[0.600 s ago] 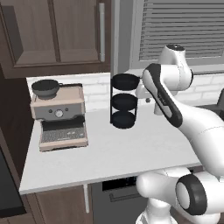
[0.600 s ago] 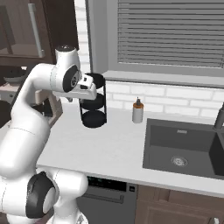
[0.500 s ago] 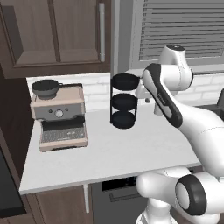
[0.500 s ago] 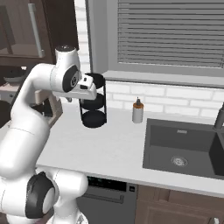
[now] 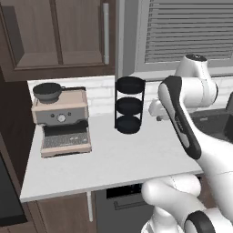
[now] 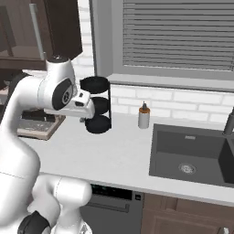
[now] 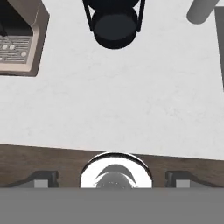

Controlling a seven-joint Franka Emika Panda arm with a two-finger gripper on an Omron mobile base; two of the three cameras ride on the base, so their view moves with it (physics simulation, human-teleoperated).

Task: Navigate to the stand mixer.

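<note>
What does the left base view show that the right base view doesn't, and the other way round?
Left base view alone: the whole beige espresso machine with the dark bowl on its top, and the wooden cabinet doors above it. Right base view alone: most of the dark sink, a small soap bottle by the backsplash, and the faucet at the frame's right edge. Both: the black three-tier rack on the white counter, the window blinds, and the robot arm. Neither holds a blue stand mixer.
</note>
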